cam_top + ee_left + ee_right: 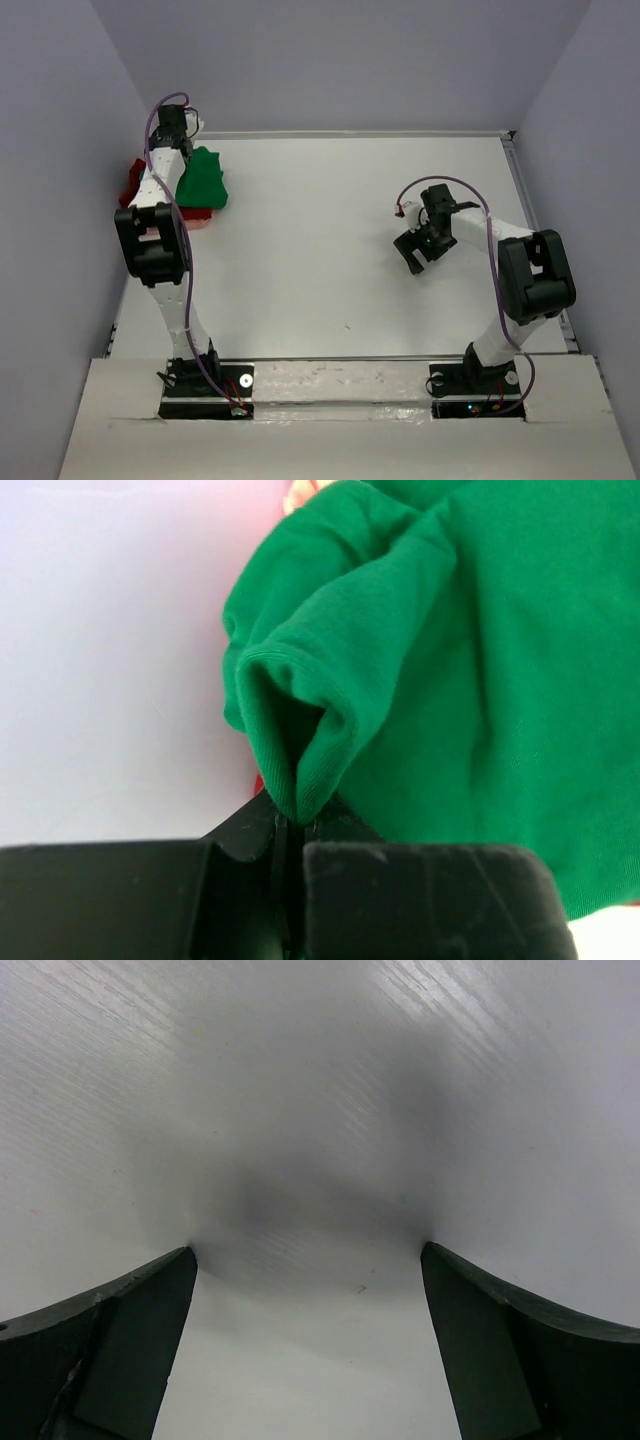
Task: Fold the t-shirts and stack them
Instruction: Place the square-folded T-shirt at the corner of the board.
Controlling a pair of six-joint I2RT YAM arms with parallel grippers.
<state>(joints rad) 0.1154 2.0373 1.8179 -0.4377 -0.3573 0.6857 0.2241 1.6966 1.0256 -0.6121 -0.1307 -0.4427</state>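
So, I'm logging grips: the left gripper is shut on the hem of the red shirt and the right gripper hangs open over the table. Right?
No. The left gripper is shut on the hem of the green shirt, not the red; the left wrist view shows it. The right gripper does hang open over the table.

I see the t-shirts [203, 178] piled at the table's [330, 230] far left edge, 1 lying on the others. My left fingers [240, 835] meet its hem; my right fingers [130, 1320] hang over the table's right half, well apart.
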